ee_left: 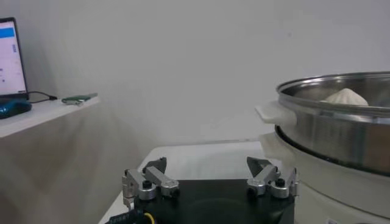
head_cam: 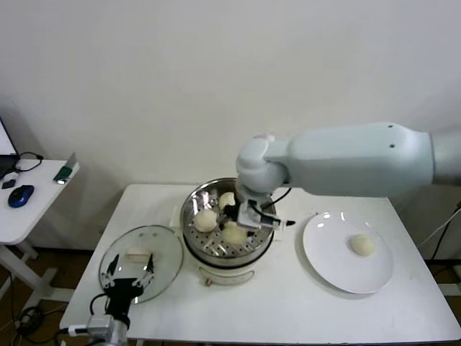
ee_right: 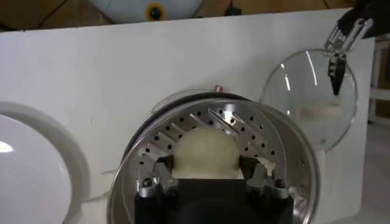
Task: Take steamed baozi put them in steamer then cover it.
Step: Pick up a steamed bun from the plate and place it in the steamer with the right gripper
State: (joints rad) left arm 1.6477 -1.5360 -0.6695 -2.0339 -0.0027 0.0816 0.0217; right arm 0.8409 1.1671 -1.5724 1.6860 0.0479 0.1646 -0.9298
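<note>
The steamer (head_cam: 186, 216) stands mid-table with its perforated tray showing. Two steamed baozi (head_cam: 206, 220) lie in it. My right gripper (head_cam: 245, 220) is down inside the pot, shut on a third baozi (ee_right: 206, 152), with a finger against each of its sides just over the tray (ee_right: 244, 125). A fourth baozi (head_cam: 362, 245) rests on the white plate (head_cam: 324, 252). The glass cover (head_cam: 162, 252) lies flat on the table left of the steamer. My left gripper (head_cam: 130, 277) hovers open at the cover's near edge, holding nothing; its wrist view shows the gripper (ee_left: 207, 163) beside the steamer (ee_left: 329, 131).
A side table at far left carries a blue mouse (head_cam: 21, 194) and a small device. The white table's front edge runs just below the cover and plate. The wall stands close behind the steamer.
</note>
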